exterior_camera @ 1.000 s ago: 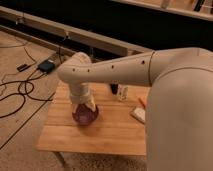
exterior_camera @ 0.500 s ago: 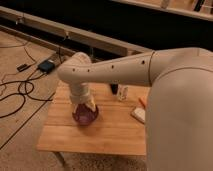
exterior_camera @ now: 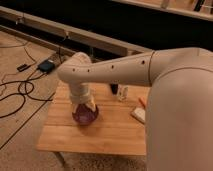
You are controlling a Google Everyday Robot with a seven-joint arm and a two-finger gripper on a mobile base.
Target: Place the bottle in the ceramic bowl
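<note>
A: Fingers' gap cannot be told. Gripper (exterior_camera: pixel 84 105) is hung straight down at the bowl (exterior_camera: pixel 83 118), tips at or just inside its rim. Nothing is held.
B: Bottle?
A: Bottle (exterior_camera: pixel 122 93) is seen upright on the table (exterior_camera: pixel 115 136), well right of the fingers and a little farther back, just beside a dark object (exterior_camera: pixel 114 89). Judged not yet in the bowl.
B: Risks?
A: Bowl could be dragged or tipped if its rim is caught by the tips on lift. Bottle is slim and easily toppled by a sideways approach; the dark object could be clipped too.
</note>
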